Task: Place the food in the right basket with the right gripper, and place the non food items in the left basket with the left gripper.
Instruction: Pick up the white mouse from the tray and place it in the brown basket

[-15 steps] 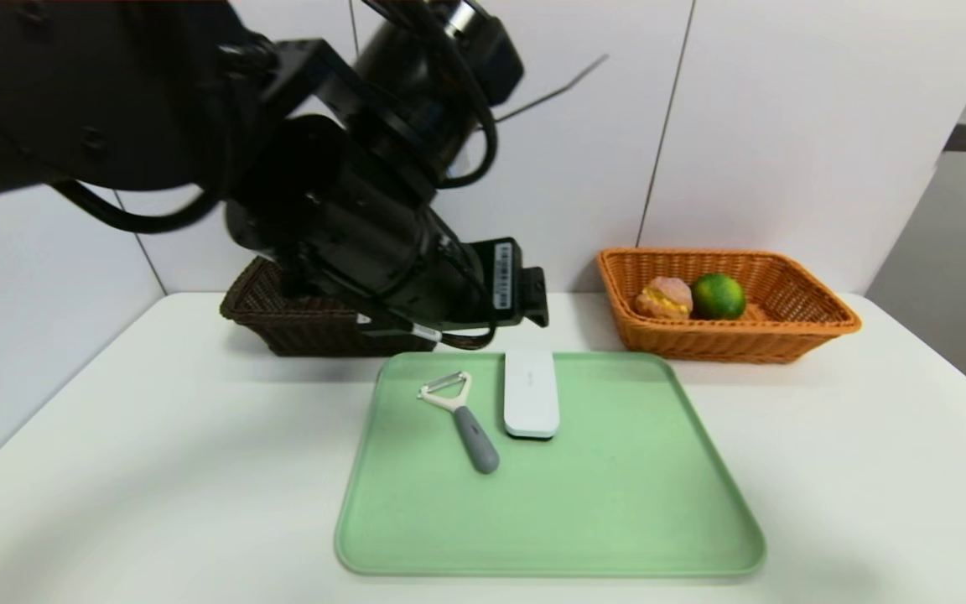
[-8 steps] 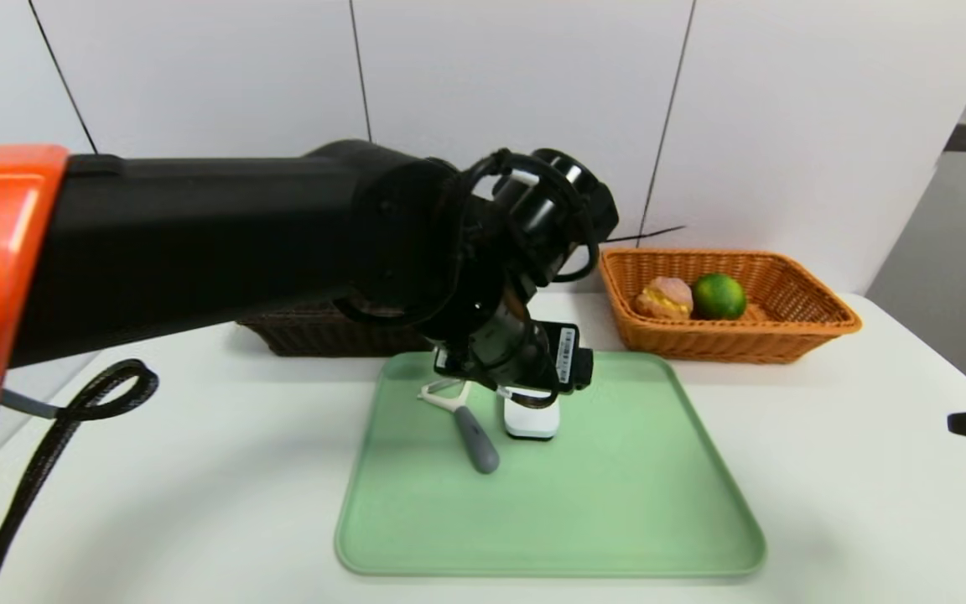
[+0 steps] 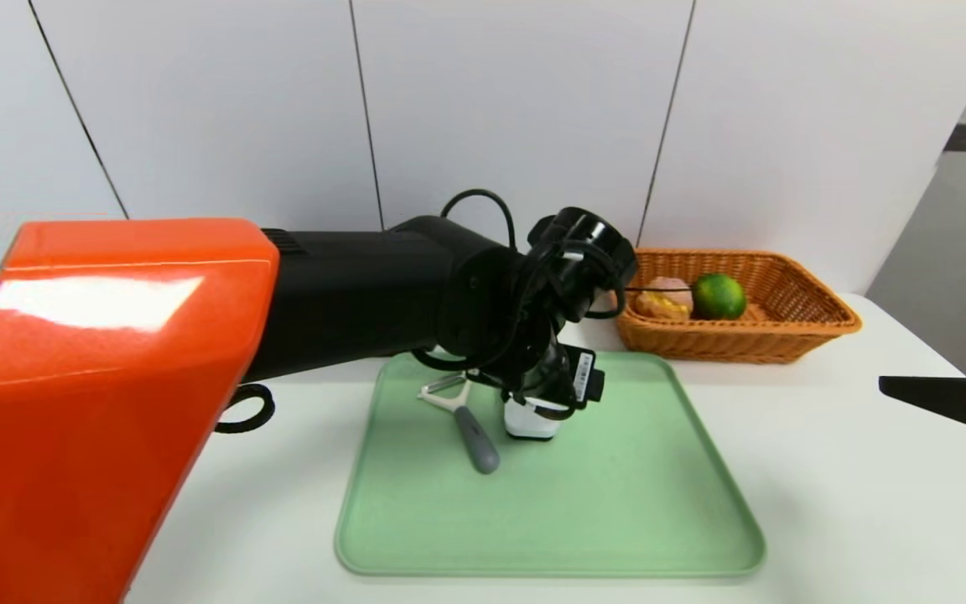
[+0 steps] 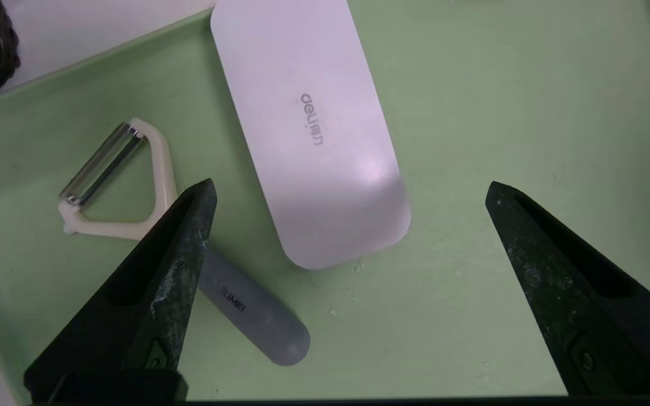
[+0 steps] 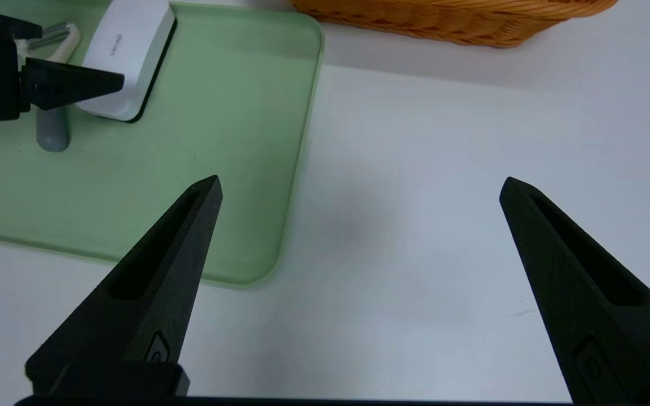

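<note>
The black left gripper (image 4: 351,183) hangs with released fingers above a white, rounded oblong case (image 3: 531,426) at the green rectangular tray (image 3: 550,564)'s twelve o'clock, seemingly to straddle it, the open black right gripper (image 5: 363,180) moving beyond three.

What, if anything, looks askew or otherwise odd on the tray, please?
Nothing looks damaged. Small clear droplets or specks dot the green tray near the white deli case, perhaps moisture. The peeler lies slanted beside it, which seems ordinary. The open left gripper hovers above, holding nothing.
</note>
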`<state>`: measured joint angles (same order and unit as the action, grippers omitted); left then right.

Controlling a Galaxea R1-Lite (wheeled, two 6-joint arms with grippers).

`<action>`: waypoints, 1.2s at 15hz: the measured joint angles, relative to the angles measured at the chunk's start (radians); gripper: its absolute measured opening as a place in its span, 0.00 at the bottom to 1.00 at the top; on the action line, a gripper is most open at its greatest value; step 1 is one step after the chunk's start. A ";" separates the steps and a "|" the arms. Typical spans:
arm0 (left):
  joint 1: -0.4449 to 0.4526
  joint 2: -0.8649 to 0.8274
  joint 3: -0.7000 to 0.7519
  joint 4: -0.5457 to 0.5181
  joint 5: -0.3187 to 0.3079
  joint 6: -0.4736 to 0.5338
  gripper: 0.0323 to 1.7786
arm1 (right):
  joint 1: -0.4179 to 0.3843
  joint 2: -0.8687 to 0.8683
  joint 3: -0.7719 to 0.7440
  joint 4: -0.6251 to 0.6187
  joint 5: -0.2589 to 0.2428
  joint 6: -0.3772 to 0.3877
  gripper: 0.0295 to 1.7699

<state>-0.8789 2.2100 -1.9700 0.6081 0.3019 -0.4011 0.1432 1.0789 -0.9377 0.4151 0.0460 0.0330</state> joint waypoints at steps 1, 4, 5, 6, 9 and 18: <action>0.001 0.013 -0.001 -0.016 0.011 0.000 0.95 | 0.000 0.003 0.009 0.000 0.000 0.000 0.96; 0.004 0.047 -0.001 -0.028 0.059 -0.015 0.95 | 0.000 0.008 0.038 -0.002 0.000 -0.001 0.96; 0.007 0.056 -0.001 -0.029 0.075 -0.029 0.95 | 0.000 0.009 0.048 -0.003 0.000 -0.001 0.96; 0.011 0.064 -0.001 -0.029 0.089 -0.042 0.95 | -0.001 0.009 0.056 -0.003 -0.001 -0.002 0.96; 0.017 0.079 -0.001 -0.052 0.098 -0.106 0.95 | 0.000 0.006 0.069 -0.002 -0.004 -0.004 0.96; 0.018 0.103 -0.001 -0.091 0.096 -0.157 0.95 | -0.001 -0.038 0.100 -0.002 -0.012 -0.003 0.96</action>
<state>-0.8606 2.3130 -1.9711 0.5170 0.3977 -0.5585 0.1423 1.0411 -0.8381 0.4132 0.0336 0.0302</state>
